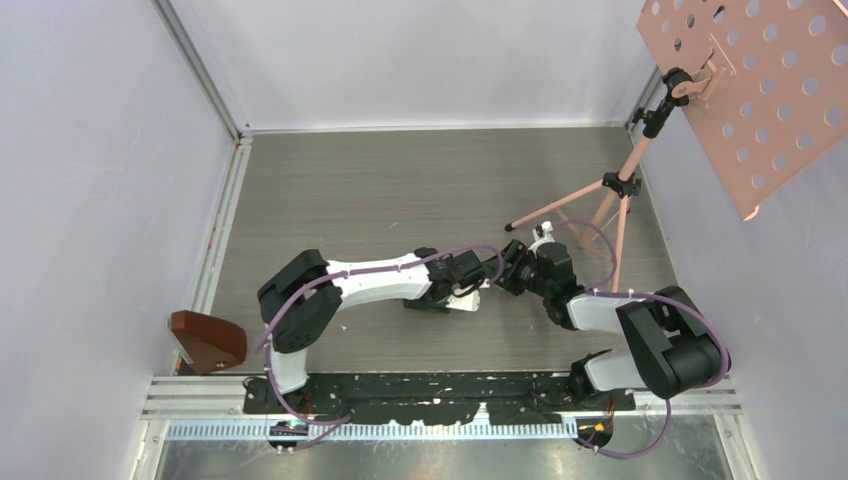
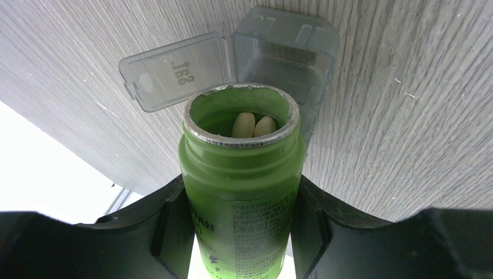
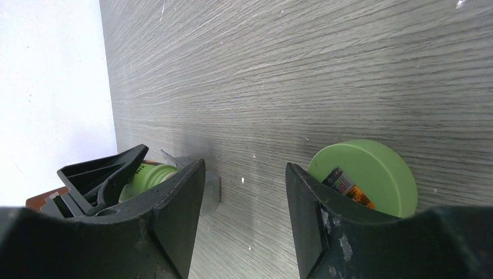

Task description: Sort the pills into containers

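My left gripper (image 2: 241,196) is shut on the green bottle (image 2: 241,168), gripping its body from both sides. The bottle has no cap, and two pale pills (image 2: 254,125) lie just inside its mouth. The mouth points at a translucent grey case (image 2: 285,46) on the table, whose lid (image 2: 174,72), marked "Sat", is folded open. My right gripper (image 3: 244,192) hovers open low over bare table, nothing between its fingers. In the right wrist view the bottle (image 3: 148,174) and case (image 3: 212,189) are to its left, and the green cap (image 3: 378,168) lies behind its right finger.
Both grippers (image 1: 468,283) (image 1: 505,270) meet at mid-table. A pink tripod stand (image 1: 600,200) stands just behind the right arm, carrying a perforated pink board (image 1: 760,90). A brown object (image 1: 207,340) sits at the table's near left edge. White walls enclose the table.
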`<action>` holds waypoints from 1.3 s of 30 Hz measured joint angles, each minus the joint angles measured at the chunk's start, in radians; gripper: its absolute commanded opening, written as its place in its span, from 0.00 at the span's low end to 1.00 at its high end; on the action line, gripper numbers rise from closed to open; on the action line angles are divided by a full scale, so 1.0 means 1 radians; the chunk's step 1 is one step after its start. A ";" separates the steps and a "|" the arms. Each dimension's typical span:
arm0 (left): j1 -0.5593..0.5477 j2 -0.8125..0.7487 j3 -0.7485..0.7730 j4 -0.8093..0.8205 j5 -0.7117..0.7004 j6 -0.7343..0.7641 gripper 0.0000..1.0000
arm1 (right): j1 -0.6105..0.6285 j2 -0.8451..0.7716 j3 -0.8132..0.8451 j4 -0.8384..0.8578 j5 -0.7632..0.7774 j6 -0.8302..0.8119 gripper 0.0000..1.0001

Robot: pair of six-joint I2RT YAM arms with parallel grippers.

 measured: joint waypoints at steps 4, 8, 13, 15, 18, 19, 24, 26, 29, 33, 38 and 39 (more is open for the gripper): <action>-0.008 0.001 0.000 -0.003 -0.025 0.004 0.00 | -0.002 0.001 0.000 0.001 -0.002 0.000 0.60; -0.018 0.003 0.000 -0.003 -0.043 0.007 0.00 | -0.003 0.009 0.000 0.014 -0.004 0.002 0.60; -0.031 0.020 0.000 -0.004 -0.073 0.005 0.00 | -0.007 0.026 -0.006 0.032 -0.012 0.007 0.60; -0.035 0.023 0.001 -0.005 -0.082 0.003 0.00 | -0.009 0.030 -0.009 0.038 -0.016 0.009 0.60; -0.040 0.026 0.001 -0.005 -0.091 0.002 0.00 | -0.010 0.035 -0.015 0.047 -0.023 0.012 0.60; -0.040 0.027 0.002 -0.005 -0.094 0.002 0.00 | -0.010 0.035 -0.015 0.048 -0.025 0.012 0.60; -0.045 0.037 0.013 -0.014 -0.107 0.002 0.00 | -0.011 0.042 -0.016 0.061 -0.031 0.018 0.60; -0.047 0.045 0.020 -0.020 -0.116 0.002 0.00 | -0.011 0.042 -0.017 0.066 -0.033 0.021 0.60; -0.052 0.056 0.029 -0.030 -0.133 0.000 0.00 | -0.011 0.043 -0.017 0.075 -0.035 0.024 0.60; -0.057 0.064 0.035 -0.038 -0.149 -0.006 0.00 | -0.011 0.052 -0.019 0.084 -0.038 0.026 0.60; -0.064 0.066 0.035 -0.044 -0.158 -0.022 0.00 | -0.013 0.064 -0.021 0.093 -0.042 0.027 0.59; -0.066 0.066 0.036 -0.046 -0.159 -0.023 0.00 | -0.013 0.065 -0.021 0.096 -0.044 0.027 0.60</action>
